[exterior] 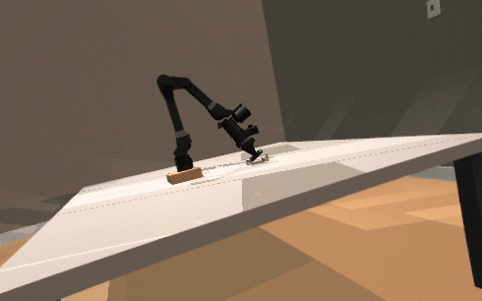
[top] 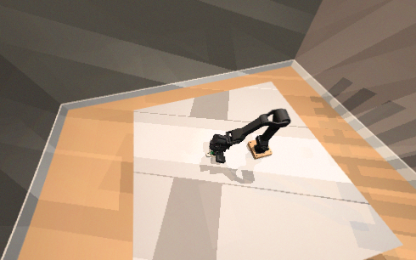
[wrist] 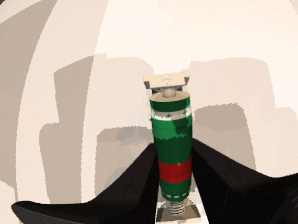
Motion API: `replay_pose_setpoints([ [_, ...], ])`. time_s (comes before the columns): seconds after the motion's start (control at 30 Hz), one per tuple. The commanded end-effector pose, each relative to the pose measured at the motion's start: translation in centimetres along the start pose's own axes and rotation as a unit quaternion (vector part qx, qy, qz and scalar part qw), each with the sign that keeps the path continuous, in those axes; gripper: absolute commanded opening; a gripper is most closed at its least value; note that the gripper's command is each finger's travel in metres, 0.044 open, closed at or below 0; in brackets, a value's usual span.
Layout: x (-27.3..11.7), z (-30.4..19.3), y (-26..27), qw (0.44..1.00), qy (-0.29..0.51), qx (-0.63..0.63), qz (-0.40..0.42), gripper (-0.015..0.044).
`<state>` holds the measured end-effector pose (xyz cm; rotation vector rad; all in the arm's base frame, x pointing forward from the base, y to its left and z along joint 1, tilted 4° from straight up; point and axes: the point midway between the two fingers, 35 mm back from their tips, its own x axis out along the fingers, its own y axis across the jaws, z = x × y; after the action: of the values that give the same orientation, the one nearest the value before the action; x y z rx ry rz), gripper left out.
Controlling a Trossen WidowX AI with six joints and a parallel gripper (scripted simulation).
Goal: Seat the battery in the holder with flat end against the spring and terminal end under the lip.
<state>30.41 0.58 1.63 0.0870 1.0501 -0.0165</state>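
Observation:
The green battery (wrist: 172, 132) (exterior: 259, 153) (top: 212, 153) has a red band and a white ring. My gripper (wrist: 172, 147) (exterior: 255, 154) is shut on its sides. In the exterior view the battery is tilted, its terminal end raised on the side away from the arm's base. The pale holder (wrist: 167, 80) (exterior: 267, 157) (top: 208, 155) lies on the table under it. In the wrist view the battery's flat end is at the coil spring (wrist: 176, 207); contact cannot be told. The terminal nub (wrist: 170, 93) shows just short of the lip end, not under the lip.
The arm stands on a wooden base block (top: 254, 152) (exterior: 185, 175) on the white table (top: 181, 142) (exterior: 136, 221). Shadows of the arm and gripper fall around the holder. The table's edge shows in the exterior view, well away from the holder.

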Motion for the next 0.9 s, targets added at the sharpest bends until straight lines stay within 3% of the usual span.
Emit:
replay_pose_setpoints([
  [0.0,-0.11,-0.68,-0.05,1.0,0.005,0.001,-0.001,0.0065],
  [0.87,0.18,-0.72,-0.05,0.998,0.055,0.001,-0.002,0.0065],
])
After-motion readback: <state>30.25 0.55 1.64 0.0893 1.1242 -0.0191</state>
